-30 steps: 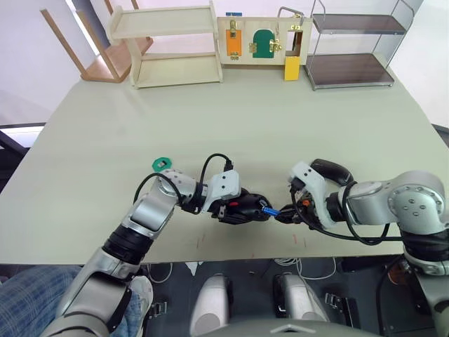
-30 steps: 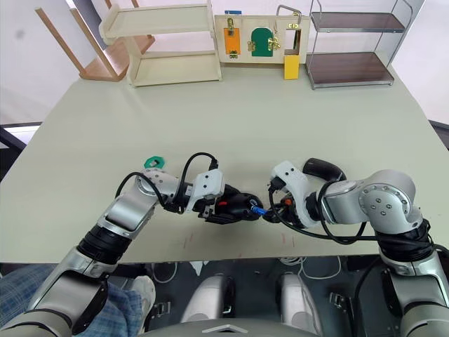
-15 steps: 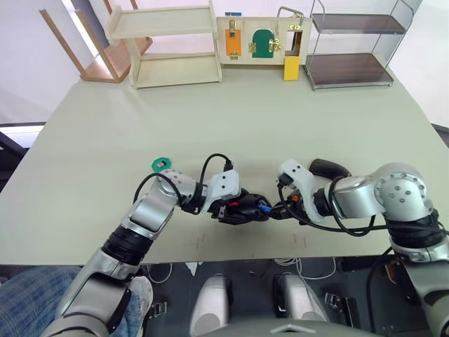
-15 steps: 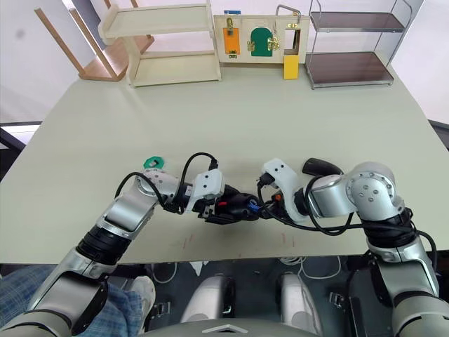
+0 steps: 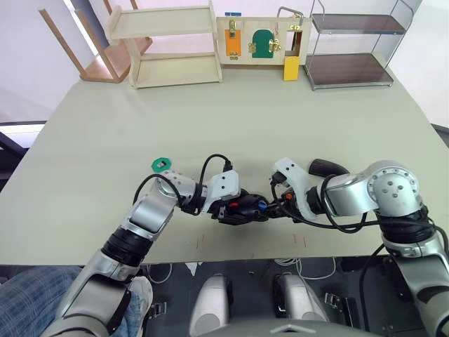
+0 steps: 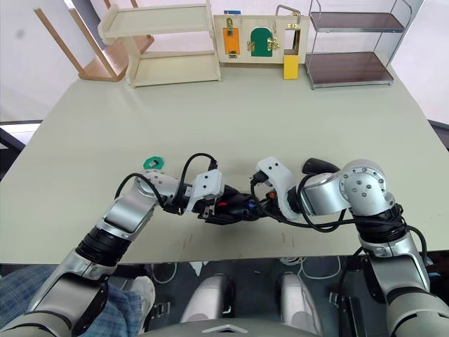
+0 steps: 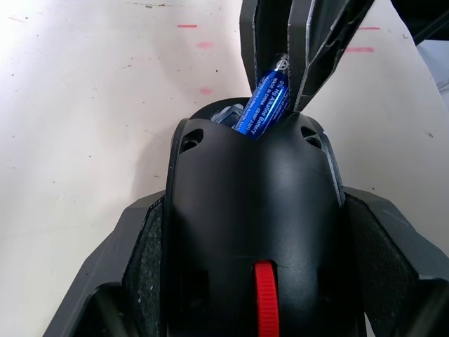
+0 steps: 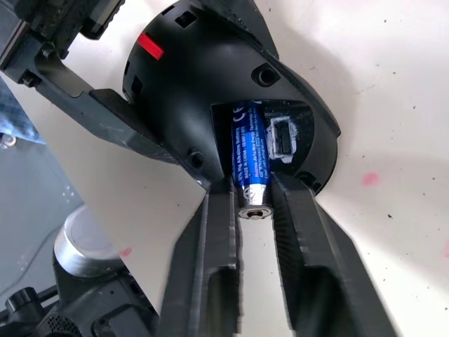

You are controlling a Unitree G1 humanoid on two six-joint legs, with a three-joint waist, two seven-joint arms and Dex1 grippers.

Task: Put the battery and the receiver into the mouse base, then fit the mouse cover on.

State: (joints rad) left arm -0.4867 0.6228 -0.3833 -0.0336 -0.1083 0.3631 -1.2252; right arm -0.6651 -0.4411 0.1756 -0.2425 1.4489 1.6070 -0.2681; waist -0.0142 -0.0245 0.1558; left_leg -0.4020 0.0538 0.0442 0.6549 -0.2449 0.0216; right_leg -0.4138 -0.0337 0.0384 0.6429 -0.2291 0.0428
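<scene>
Right wrist view: battery half inside mouse base.

light: bright, even, from overhead
shadows: soft, short beneath the arms on the table
glare: wrist views wash the tabletop pale
focus: sharp

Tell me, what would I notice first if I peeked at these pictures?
Near the table's front edge, the two grippers meet over a black mouse base. The left gripper clamps the base, while the right gripper pushes a shiny blue battery into its recess. A little green disc lies alone on the table just beyond the left arm.
</scene>
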